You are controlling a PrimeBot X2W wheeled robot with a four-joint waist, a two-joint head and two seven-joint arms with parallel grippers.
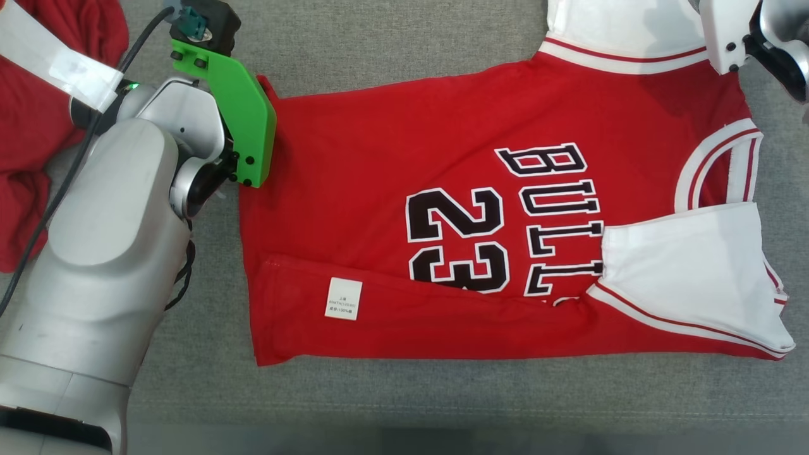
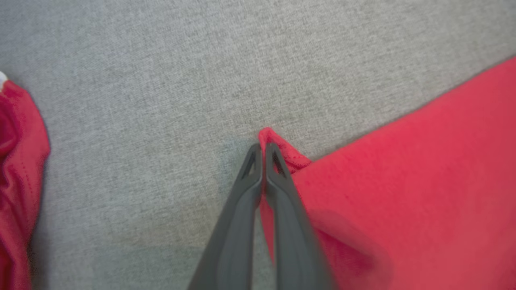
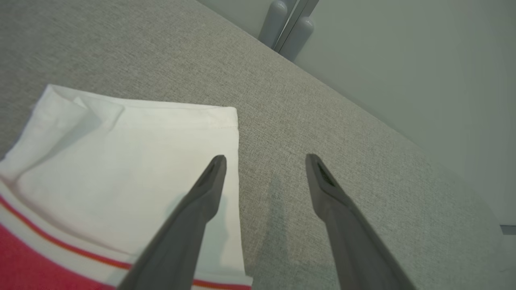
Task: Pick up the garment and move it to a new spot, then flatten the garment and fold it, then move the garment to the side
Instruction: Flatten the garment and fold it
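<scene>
The garment is a red jersey with white sleeves and black lettering, lying spread on the grey surface, its lower edge folded up with a white label showing. In the left wrist view my left gripper is shut on the pointed corner of the garment at its hem. In the head view that arm's green wrist bracket covers the fingers at the garment's left edge. My right gripper stands open above the edge of a white sleeve, one finger over the cloth and one over bare surface. Its wrist shows at the top right.
Another red cloth lies bunched at the far left, also seen as the red cloth in the left wrist view. The grey surface ends near a pale wall with two grey posts.
</scene>
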